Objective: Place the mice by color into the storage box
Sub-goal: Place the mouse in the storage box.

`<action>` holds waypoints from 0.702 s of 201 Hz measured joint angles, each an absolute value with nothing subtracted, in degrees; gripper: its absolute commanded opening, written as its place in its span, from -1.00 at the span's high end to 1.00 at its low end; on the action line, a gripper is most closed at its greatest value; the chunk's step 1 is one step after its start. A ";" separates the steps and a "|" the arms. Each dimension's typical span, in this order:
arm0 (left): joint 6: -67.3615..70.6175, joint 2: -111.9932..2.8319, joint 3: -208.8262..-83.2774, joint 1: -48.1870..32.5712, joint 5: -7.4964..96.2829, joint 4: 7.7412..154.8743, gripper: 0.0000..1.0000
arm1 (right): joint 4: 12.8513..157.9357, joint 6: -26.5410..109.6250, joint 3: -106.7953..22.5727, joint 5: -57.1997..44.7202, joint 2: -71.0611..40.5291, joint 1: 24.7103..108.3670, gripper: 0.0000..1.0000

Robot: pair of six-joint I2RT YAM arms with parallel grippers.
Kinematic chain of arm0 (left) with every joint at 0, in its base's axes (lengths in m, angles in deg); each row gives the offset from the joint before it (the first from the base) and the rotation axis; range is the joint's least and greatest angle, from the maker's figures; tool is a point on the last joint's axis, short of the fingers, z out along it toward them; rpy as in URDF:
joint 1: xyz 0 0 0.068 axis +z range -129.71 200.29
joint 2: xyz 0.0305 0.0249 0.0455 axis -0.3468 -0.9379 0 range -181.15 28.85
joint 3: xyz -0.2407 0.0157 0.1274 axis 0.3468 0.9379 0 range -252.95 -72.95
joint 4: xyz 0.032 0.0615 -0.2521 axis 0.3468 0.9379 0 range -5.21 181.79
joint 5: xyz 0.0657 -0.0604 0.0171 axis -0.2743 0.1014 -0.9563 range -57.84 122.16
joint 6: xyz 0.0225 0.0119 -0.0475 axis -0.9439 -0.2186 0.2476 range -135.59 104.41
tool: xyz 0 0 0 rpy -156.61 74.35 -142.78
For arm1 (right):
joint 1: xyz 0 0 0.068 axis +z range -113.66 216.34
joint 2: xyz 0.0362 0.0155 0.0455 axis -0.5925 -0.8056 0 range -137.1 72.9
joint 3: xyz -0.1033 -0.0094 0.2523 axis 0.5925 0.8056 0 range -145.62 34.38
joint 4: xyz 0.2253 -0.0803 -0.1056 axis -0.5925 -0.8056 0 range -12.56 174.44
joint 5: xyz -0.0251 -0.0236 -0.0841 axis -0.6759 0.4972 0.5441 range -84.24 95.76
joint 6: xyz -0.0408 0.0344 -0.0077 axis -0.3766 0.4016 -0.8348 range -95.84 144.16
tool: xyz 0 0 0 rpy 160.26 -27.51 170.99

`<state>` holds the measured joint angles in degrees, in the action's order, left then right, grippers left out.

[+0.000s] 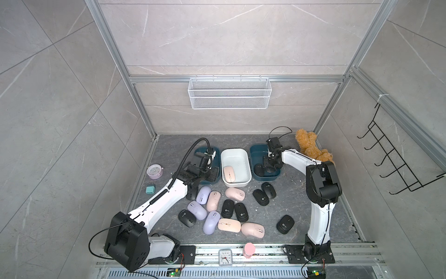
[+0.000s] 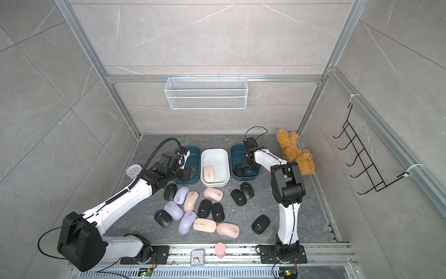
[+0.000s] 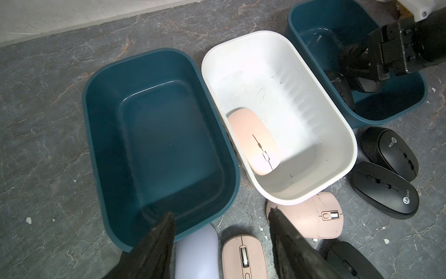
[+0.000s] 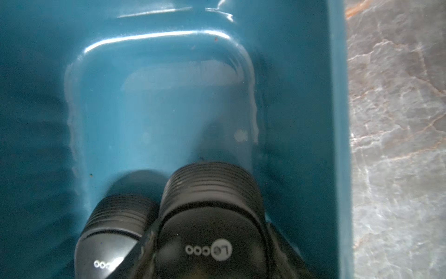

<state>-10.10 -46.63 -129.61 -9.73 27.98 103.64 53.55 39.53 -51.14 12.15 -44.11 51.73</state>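
Three storage boxes stand in a row at the back: a bare teal box (image 1: pixel 217 152) (image 3: pixel 135 60), a white box (image 1: pixel 235 151) (image 3: pixel 241 41) with one pink mouse (image 1: pixel 229 174) (image 3: pixel 255 142) in it, and a second teal box (image 1: pixel 255 148) (image 4: pixel 337 96). My right gripper (image 1: pixel 270 169) (image 4: pixel 210 236) is down inside that second teal box, shut on a black mouse (image 4: pixel 210 217), with another black mouse (image 4: pixel 108 229) beside it. My left gripper (image 1: pixel 213 175) (image 3: pixel 222 215) hovers open at the first teal box's near edge, nothing between its fingers. Several lavender (image 1: pixel 203 195), pink (image 1: pixel 235 194) and black (image 1: pixel 264 193) mice lie loose in front.
A lavender alarm clock (image 1: pixel 154 171) and a teal block (image 1: pixel 149 190) sit at the left edge. A brown plush toy (image 1: pixel 311 147) fills the back right corner. A pink cylinder (image 1: pixel 249 250) and a small clock (image 1: pixel 225 257) stand on the front rail. A wire basket (image 1: pixel 229 93) hangs on the back wall.
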 measured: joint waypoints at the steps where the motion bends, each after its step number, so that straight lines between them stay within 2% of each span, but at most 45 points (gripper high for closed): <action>1: -10.07 -46.63 -129.61 -9.73 28.00 103.64 -0.29 | 53.55 39.53 -51.14 12.17 -44.11 51.73 -0.16; 141: -10.20 -46.85 -129.61 -9.73 28.00 103.64 -0.29 | 52.74 39.56 -52.12 12.35 -45.31 51.73 -0.40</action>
